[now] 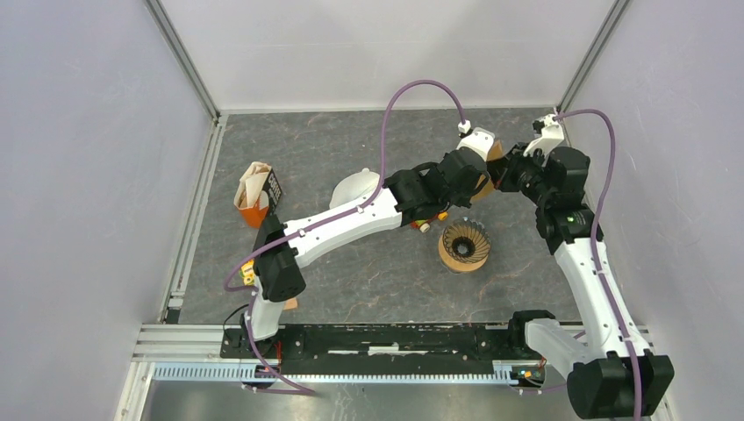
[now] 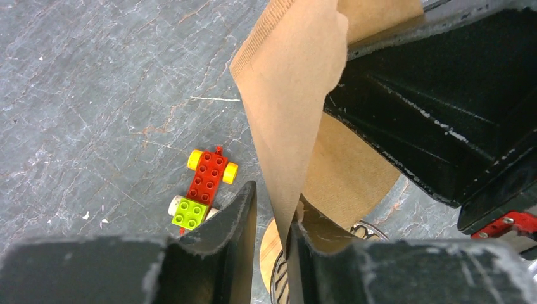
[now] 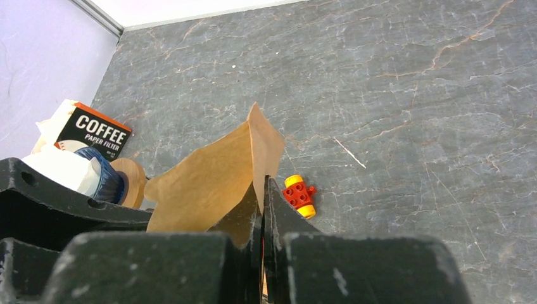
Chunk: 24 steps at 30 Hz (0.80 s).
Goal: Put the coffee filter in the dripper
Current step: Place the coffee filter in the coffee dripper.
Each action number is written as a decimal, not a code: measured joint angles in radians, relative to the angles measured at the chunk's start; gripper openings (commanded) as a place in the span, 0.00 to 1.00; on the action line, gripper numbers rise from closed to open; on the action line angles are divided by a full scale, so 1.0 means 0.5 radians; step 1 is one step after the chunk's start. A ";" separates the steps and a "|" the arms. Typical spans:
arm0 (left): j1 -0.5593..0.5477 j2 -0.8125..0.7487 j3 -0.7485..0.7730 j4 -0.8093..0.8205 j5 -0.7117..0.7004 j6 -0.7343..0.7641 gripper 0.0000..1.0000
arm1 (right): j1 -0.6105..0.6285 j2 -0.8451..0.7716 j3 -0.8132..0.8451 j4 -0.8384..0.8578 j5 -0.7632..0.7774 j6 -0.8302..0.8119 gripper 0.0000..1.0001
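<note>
A brown paper coffee filter [image 2: 297,95] hangs in the air between both grippers, above the table's right half [image 1: 491,165]. My right gripper [image 3: 263,185] is shut on one edge of it [image 3: 215,177]. My left gripper [image 2: 273,204] stands around the filter's lower edge. The paper lies against its right finger [image 2: 310,240], and a gap shows between the paper and the left finger, so the jaws are apart. The dripper [image 1: 465,246], a dark ribbed cone on a round wooden base, stands on the table just below and in front of the filter. Its wooden base [image 2: 273,250] shows between the left fingers.
A small red, yellow and green toy brick piece [image 2: 206,187] lies left of the dripper [image 3: 299,195]. A coffee filter box [image 1: 259,193] stands at the left. A white rounded object [image 1: 355,189] sits mid-table beside the left arm. Walls close in on the left, right and back.
</note>
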<state>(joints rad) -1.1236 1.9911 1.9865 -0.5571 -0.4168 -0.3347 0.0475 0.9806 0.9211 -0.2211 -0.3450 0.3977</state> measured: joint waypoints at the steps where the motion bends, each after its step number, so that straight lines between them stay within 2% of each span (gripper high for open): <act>1: 0.000 0.000 0.000 -0.001 0.000 0.000 0.20 | 0.000 -0.003 -0.008 0.005 -0.002 0.001 0.00; 3: 0.000 0.000 0.000 -0.001 0.000 0.004 0.11 | -0.001 -0.008 -0.031 0.021 -0.015 0.005 0.00; 5: 0.000 0.000 0.000 0.000 0.000 0.014 0.02 | -0.002 -0.015 -0.057 0.042 -0.034 0.005 0.07; 9: 0.000 0.000 0.000 0.001 0.000 0.054 0.02 | -0.005 -0.031 -0.097 0.082 -0.066 -0.008 0.26; 16: 0.001 -0.024 -0.047 0.015 0.043 0.182 0.02 | -0.005 -0.123 -0.106 0.105 -0.085 -0.194 0.47; 24: -0.002 -0.146 -0.260 0.035 0.124 0.332 0.02 | -0.005 -0.210 -0.106 0.092 -0.079 -0.519 0.52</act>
<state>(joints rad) -1.1244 1.9179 1.8565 -0.5396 -0.3546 -0.1688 0.0448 0.8757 0.8680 -0.1749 -0.3847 0.1383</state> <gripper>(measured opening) 0.033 0.515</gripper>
